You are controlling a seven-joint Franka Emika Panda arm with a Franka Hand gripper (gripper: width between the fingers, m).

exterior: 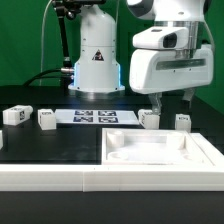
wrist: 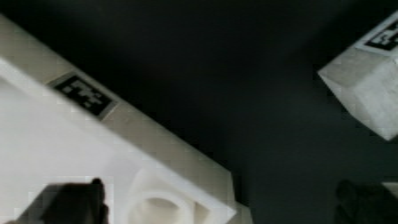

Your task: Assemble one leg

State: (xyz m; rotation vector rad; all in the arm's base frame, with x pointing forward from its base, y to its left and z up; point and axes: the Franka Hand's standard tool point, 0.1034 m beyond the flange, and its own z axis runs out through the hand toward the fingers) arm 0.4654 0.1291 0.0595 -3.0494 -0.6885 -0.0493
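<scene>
Several small white legs with tags stand on the black table: two at the exterior view's left (exterior: 15, 115) (exterior: 47, 119) and two behind the panel at the right (exterior: 150, 119) (exterior: 183, 121). The wide white panel (exterior: 160, 152) lies in front. My gripper (exterior: 175, 104) hangs open and empty above the panel's far edge, between the two right legs. In the wrist view the panel's tagged rim (wrist: 80, 130) and a corner socket (wrist: 160, 207) lie beside one finger (wrist: 71, 203). One leg (wrist: 365, 85) shows apart from the gripper (wrist: 217, 205), with black table between.
The marker board (exterior: 105, 116) lies flat between the left and right legs, in front of the robot base (exterior: 97, 60). A long white rail (exterior: 50, 178) runs along the table's front edge, next to the panel.
</scene>
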